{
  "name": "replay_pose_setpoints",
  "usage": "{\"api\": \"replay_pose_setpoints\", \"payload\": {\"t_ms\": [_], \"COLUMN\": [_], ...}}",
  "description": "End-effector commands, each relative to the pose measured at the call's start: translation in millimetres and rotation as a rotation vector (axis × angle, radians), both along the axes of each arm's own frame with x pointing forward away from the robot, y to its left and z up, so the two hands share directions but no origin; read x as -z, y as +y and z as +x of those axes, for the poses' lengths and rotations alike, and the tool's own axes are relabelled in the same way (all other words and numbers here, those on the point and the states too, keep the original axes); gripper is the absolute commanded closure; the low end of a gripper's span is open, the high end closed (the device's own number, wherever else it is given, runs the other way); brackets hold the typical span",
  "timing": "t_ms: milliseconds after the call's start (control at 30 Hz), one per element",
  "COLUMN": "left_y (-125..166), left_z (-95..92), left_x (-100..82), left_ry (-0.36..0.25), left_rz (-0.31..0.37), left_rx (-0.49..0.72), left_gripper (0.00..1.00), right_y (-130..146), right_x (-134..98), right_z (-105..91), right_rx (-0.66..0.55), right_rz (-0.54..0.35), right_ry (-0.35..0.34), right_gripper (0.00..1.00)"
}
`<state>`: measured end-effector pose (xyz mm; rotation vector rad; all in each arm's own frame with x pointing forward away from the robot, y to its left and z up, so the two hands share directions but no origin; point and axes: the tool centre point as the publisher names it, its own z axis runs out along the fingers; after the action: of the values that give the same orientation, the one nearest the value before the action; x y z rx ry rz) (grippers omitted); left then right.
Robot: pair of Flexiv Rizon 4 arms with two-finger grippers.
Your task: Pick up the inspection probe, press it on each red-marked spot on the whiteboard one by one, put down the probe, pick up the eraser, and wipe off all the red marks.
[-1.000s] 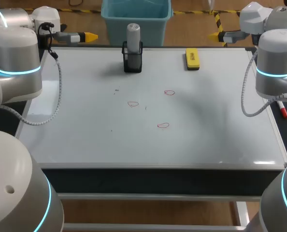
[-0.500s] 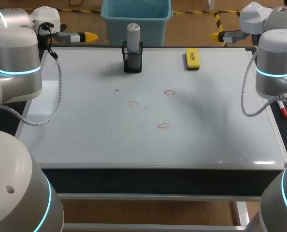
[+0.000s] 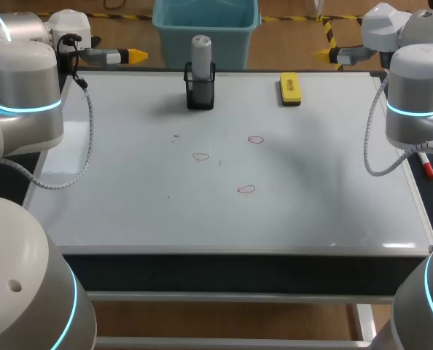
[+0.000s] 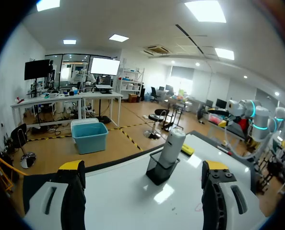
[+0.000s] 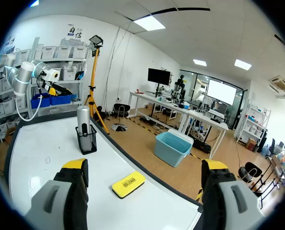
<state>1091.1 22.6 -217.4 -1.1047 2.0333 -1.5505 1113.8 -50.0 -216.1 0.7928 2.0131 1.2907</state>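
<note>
- Left jaws: spread wide, holding nothing, at the far left corner of the surface (image 3: 129,211).
- Right jaws: likewise apart and empty, at the far right corner.
- Probe (image 3: 201,52): upright in a black holder (image 3: 200,95), mid far edge.
- Eraser (image 3: 291,88): flat near the far edge, toward the right corner.
- Red marks (image 3: 200,156): three, mid-surface.

You see a white whiteboard surface (image 3: 129,204) bearing three small red outlined marks (image 3: 246,189), a grey cylindrical probe (image 3: 201,52) in a black mesh holder (image 3: 200,93), and a yellow rectangular eraser (image 3: 290,87).
</note>
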Motion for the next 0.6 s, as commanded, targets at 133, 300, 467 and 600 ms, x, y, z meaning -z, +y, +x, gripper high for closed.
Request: {"api": "replay_pose_setpoints", "payload": {"t_ms": [133, 300, 467, 600], "left_y": [-9, -21, -34, -47], "left_z": [4.3, 5.2, 6.5, 5.5], "left_x": [0.0, 2.1, 0.8, -2.1], "left_ry": [-0.028, -0.055, -0.057, -0.084], "left_rz": [-0.006, -0.050, -0.144, -0.167], "left_rx": [0.081, 0.236, 0.351, 0.424], "left_gripper": [0.00, 0.00, 0.00, 0.00], "right_y": [0, 0, 0, 0], "right_x": [0, 0, 0, 0], "right_z": [0.0, 0.0, 0.0, 0.0], "right_rx": [0.000, 0.000, 0.000, 0.000], "right_rz": [0.000, 0.000, 0.000, 0.000], "right_ry": [0.000, 0.000, 0.000, 0.000], "right_gripper": [0.00, 0.00, 0.00, 0.00]}}
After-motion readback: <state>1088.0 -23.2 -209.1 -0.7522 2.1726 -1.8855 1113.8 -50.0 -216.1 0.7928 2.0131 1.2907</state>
